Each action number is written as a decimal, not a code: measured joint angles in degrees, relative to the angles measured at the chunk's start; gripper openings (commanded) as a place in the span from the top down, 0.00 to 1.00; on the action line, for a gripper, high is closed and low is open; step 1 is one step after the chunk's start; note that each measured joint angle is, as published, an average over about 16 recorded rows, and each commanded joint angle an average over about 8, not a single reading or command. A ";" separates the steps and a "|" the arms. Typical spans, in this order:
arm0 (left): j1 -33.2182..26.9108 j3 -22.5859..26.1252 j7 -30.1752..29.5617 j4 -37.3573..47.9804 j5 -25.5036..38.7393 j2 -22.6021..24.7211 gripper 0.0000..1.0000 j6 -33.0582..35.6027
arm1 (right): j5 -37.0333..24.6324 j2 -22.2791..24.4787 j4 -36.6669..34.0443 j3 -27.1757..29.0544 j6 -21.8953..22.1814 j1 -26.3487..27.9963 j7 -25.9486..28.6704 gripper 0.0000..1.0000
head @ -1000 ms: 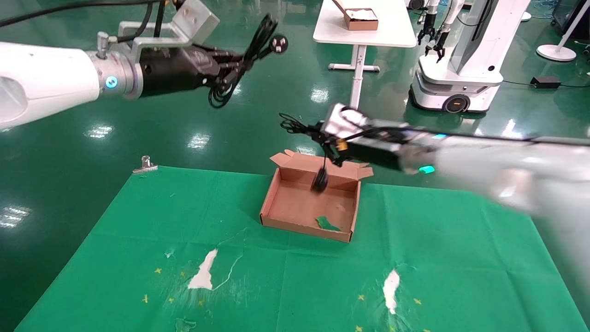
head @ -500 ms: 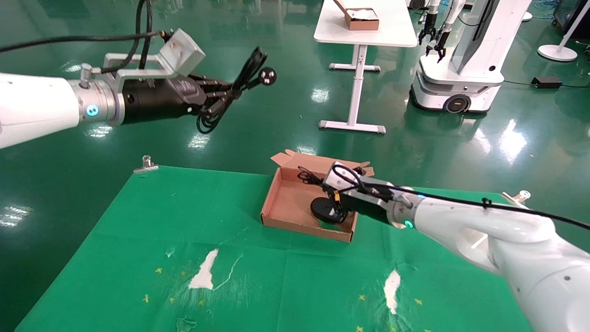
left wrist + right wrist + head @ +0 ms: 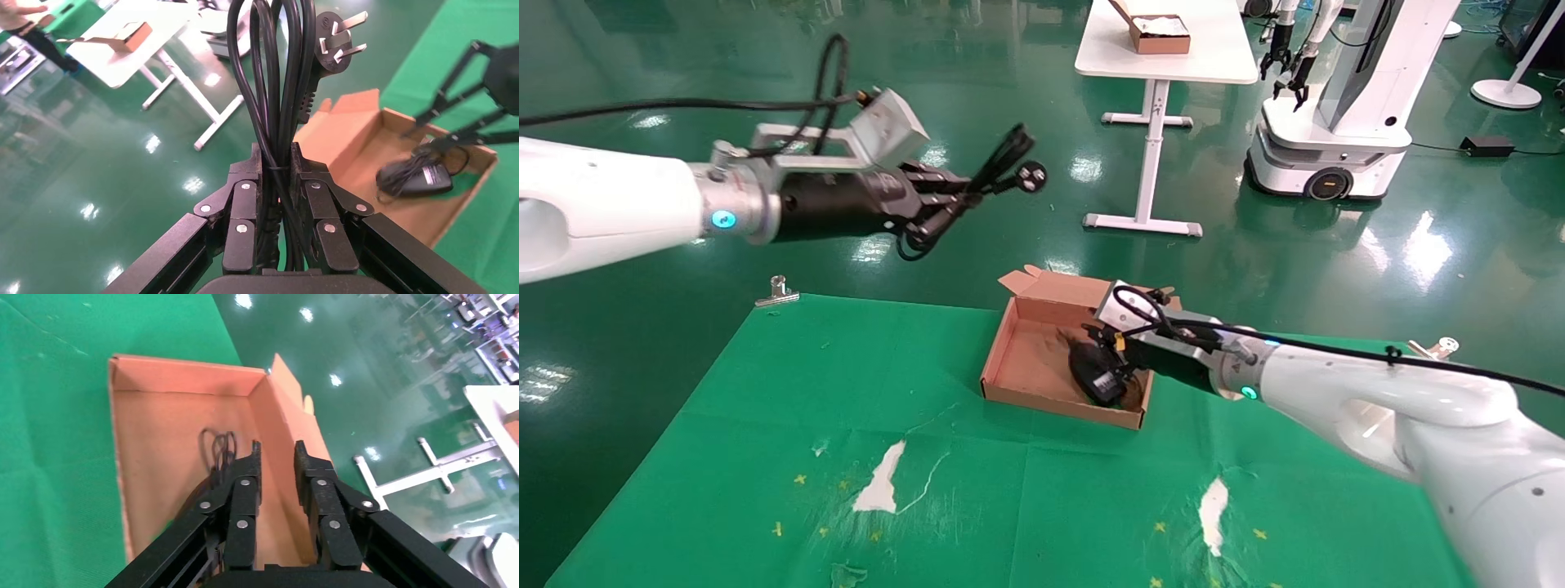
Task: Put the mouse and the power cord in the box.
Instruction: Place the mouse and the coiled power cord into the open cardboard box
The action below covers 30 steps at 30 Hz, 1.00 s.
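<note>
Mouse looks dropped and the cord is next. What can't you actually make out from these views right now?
- Mouse: right wrist view hides it behind the right gripper fingers; only its thin cable shows.
- Box right-hand corner: head view, covered by the right arm.
- Power cord: left wrist view cuts its loop at the frame edge; its lower part is buried in the left gripper.

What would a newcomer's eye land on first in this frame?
Probably the left gripper, raised above the floor beyond the table, shut on the looped power cord with its pronged plug sticking out. Next, the box on the green cloth: the mouse lies inside it, with the right gripper open just above.
</note>
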 measured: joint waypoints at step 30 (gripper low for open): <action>14.94 24.45 -5.74 -30.69 3.04 5.56 0.54 -15.50 | 5.16 13.23 -1.73 2.93 -23.36 12.00 -10.29 0.00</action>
